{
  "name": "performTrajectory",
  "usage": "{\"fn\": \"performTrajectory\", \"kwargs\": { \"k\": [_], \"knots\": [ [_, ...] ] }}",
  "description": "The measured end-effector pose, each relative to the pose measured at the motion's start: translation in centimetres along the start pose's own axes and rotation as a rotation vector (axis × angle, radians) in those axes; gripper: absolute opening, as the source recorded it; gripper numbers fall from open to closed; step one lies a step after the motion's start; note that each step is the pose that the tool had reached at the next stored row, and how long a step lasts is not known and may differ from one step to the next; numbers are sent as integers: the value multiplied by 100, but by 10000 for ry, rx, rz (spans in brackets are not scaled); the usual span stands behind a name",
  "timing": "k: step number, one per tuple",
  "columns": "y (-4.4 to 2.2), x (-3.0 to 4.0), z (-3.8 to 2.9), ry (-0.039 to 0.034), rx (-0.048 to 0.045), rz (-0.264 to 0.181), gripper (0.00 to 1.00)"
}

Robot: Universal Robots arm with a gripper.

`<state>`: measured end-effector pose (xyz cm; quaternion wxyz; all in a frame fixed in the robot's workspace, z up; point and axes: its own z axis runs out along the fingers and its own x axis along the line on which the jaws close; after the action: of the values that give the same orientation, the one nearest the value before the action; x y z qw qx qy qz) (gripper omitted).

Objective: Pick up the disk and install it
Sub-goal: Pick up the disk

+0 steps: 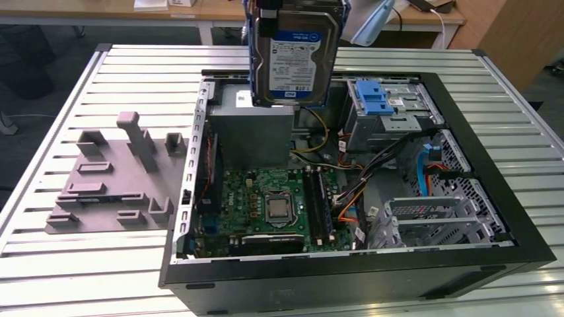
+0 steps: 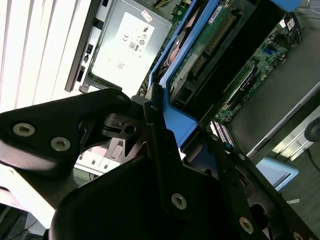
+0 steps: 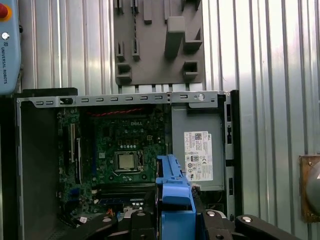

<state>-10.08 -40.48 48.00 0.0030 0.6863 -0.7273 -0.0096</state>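
My claw (image 3: 175,222) is clamped on the disk (image 1: 292,47), with black fingers (image 3: 212,220) pressed to either side of its blue plastic frame. The arm holds it above the open computer case (image 1: 498,205). In the exterior view the disk hangs upright with its blue-and-white label facing the camera, over the end of the case farthest from that camera. Its lower edge lines up with the grey metal box (image 1: 255,129) seated in that end of the case. From that angle I cannot tell whether the two touch. In the first wrist view the box's white sticker shows just beside the edge of the blue frame.

A green motherboard (image 1: 269,198) lies flat on the floor of the case, next to the grey box and towards the near end. A silver cage with a blue latch (image 1: 381,102) sits in the far corner of the case on the exterior view's right, across from the grey box. A second, bare metal cage (image 1: 436,221) stands in the near corner on that same side.

Outside the case, on the exterior view's left, a grey fixture plate (image 1: 110,181) with raised blocks lies flat on the slatted metal surface (image 1: 79,271), just beside the case wall.
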Motion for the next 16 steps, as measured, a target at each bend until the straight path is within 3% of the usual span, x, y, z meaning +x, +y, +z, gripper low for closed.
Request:
{"fn": "performTrajectory", "kwargs": {
  "k": [4, 16],
  "knots": [
    [-61, 6, -1, -2, 1, 21, 37],
    [-141, 108, -3, -3, 1, 103, 37]
  ]
}}
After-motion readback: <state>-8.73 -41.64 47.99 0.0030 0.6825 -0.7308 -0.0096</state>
